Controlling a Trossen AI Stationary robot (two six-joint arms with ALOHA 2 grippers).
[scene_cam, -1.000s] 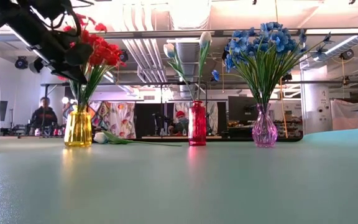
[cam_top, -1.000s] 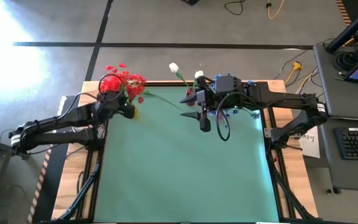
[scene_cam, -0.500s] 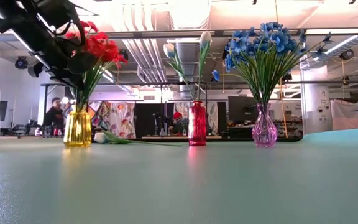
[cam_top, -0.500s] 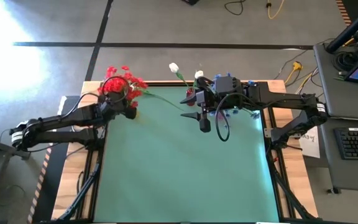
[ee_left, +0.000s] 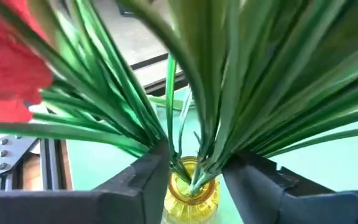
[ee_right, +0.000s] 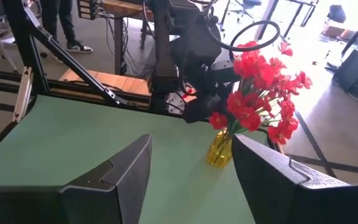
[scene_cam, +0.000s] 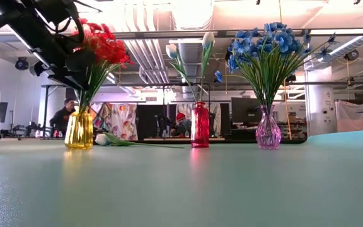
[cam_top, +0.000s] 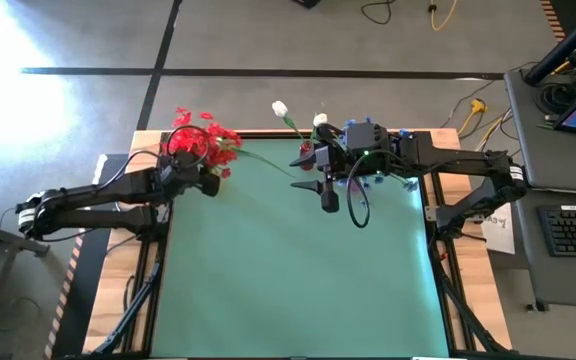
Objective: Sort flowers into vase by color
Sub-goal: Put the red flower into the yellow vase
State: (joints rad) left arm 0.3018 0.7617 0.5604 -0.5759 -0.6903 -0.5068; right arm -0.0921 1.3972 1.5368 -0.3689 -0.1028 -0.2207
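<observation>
Nearly done: your red flowers (scene_cam: 103,47) stand in the yellow vase (scene_cam: 79,130), left tool (ee_left: 194,180) parted around their stems. One white flower (scene_cam: 115,140), seemingly, lies on the worktop (scene_cam: 181,183) unsorted. Right tool (ee_right: 191,177) hangs open, empty.

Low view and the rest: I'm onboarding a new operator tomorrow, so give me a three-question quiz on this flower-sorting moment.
1. True or false: the red flowers stand in the yellow vase.
2. Which vase holds the blue flowers? A) the red vase B) the pink vase C) the yellow one
3. What lies flat on the table between the yellow and red vases?

Key: 1 true. 2 B. 3 One white flower. The left gripper, open, sits around the red flowers' stems; the right gripper waits open.
</observation>
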